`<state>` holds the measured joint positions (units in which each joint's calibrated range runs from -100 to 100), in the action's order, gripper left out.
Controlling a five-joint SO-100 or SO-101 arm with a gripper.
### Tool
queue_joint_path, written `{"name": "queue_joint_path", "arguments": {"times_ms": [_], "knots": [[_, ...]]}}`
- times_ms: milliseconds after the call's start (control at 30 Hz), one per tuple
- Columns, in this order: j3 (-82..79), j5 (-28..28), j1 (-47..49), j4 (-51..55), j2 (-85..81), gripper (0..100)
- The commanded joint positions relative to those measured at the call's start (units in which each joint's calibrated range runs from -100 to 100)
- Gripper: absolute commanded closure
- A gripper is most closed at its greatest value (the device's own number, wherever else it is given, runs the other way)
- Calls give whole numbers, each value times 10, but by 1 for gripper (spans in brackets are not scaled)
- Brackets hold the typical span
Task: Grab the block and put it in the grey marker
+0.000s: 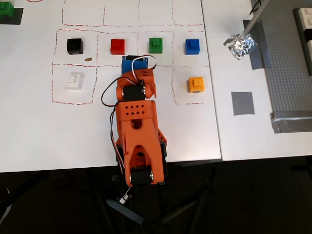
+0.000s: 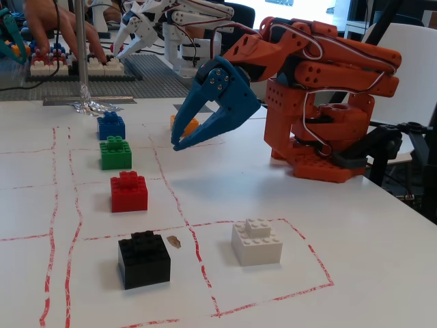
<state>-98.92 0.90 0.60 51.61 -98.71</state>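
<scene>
Overhead view shows the block [image 1: 193, 46] free at one o'clock of the empty, parted claw [image 2: 181, 142]; judged light, rigid, best pinched across flat sides.

Arm, orange, one unit [image 2: 321, 102]: stood folded back over its base at right centre of the fixed view; in the overhead view it ran up the centre of the frame from the lower edge. Gripper, blue [image 2: 183, 140]: hung above the table at centre frame, tips angled down and left, jaws slightly parted, holding nothing. White and black cables looped over the upper links.
</scene>
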Motion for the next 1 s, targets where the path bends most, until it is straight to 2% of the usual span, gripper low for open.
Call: {"name": "queue_joint_path", "arguments": {"times_ms": [0,333,633,800,967], "knots": [[-8,-3,-6,-3,-9,100],[-8,0,-6,-3,-9,100],[-5,-20,-10,-3,-2,100],[63,-21,-28,-6,78,100],[180,-17,-53,-6,235,100]]}}
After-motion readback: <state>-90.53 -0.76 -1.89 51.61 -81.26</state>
